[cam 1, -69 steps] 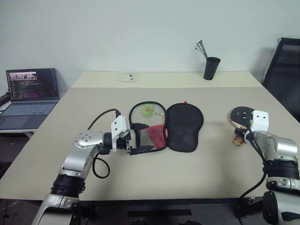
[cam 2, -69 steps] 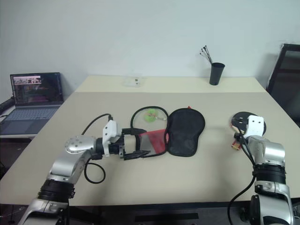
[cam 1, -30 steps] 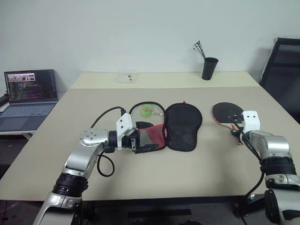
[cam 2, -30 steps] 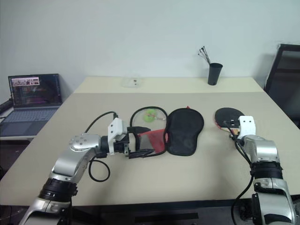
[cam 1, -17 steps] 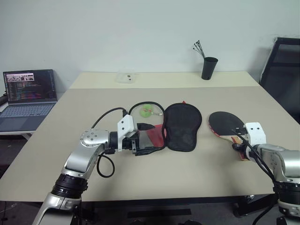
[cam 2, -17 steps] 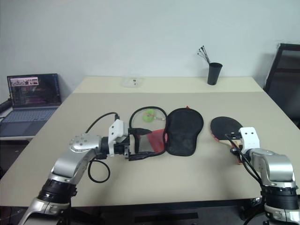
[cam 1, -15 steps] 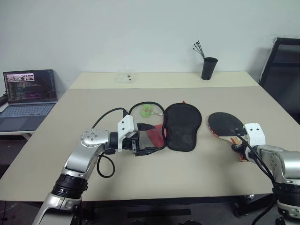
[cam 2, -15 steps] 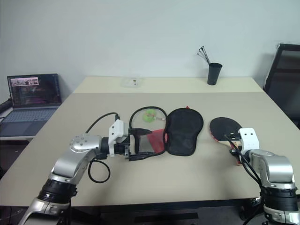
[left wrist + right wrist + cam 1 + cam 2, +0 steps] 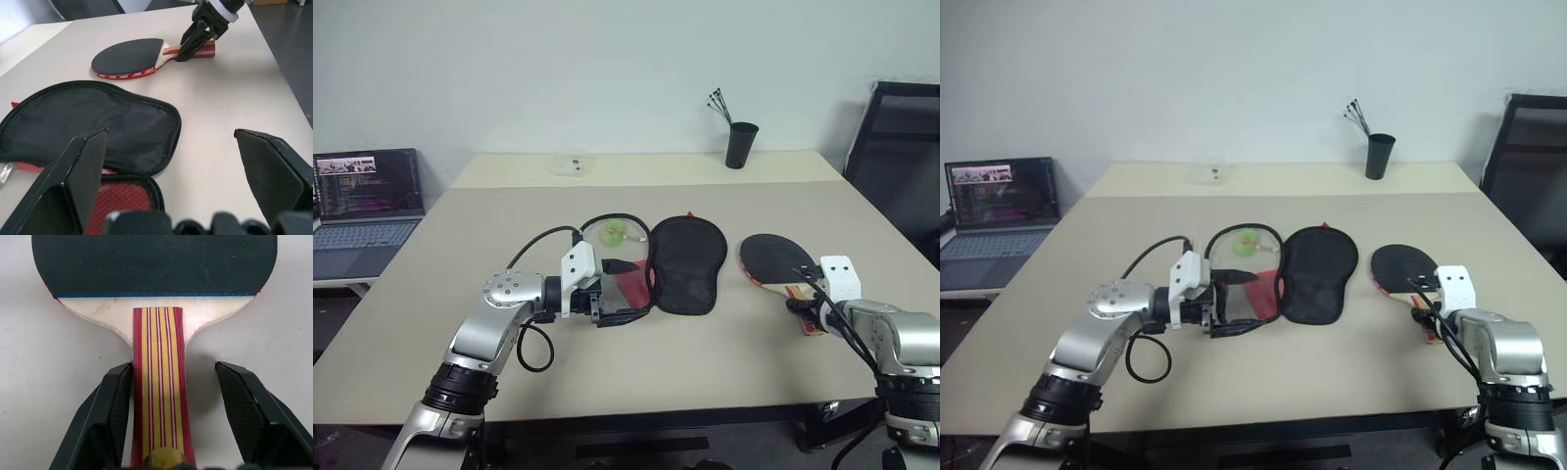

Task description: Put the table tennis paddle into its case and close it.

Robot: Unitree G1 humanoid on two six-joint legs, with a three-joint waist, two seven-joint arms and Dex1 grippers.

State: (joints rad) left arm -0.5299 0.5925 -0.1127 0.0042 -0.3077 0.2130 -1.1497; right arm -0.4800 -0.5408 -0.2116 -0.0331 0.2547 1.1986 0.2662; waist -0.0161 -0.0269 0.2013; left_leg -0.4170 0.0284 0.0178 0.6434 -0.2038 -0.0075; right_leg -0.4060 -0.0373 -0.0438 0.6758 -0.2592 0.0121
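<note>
The table tennis paddle [image 9: 771,258] lies flat on the table, right of the case, its black face up and its striped handle [image 9: 157,382] pointing at me. My right gripper [image 9: 800,304] straddles that handle. One finger touches the handle's side and the other stands clear of it, so it is open. The case [image 9: 683,262] lies unzipped at the table's centre, its black flap folded out to the right and the red panel [image 9: 629,284] beside it. A green charm [image 9: 614,232] rests inside it. My left gripper [image 9: 617,292] is wide open around the case's near edge.
A black cup [image 9: 740,145] holding thin sticks stands at the back right. A small clear box [image 9: 573,162] sits at the back centre. A laptop [image 9: 367,196] is on a side table to the left, and a black chair [image 9: 901,147] is to the right.
My right gripper has dragged the paddle left and nearer, toward the case. The left gripper has stayed at the case. The camera view has shifted.
</note>
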